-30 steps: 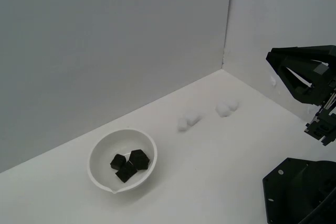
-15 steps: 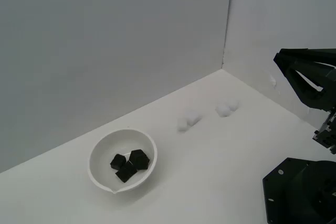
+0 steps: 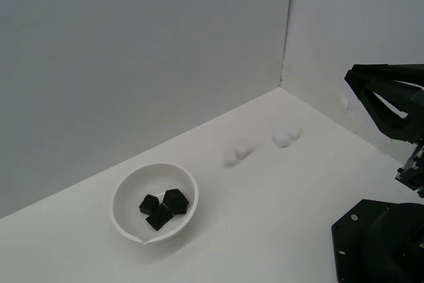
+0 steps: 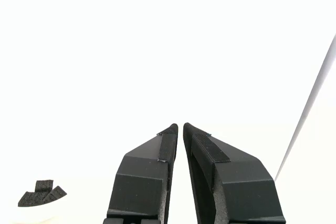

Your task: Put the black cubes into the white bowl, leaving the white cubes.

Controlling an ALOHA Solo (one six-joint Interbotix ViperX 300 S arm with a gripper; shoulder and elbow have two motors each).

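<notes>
Only the arm moved, white bowl (image 3: pixel 155 199) lip toward camera

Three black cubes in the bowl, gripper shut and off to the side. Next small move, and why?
Probably none beyond parking: all three black cubes lie inside the white bowl, the white cubes sit apart on the surface, and the gripper is shut on nothing. I'd hold the arm clear of the bowl.
</notes>
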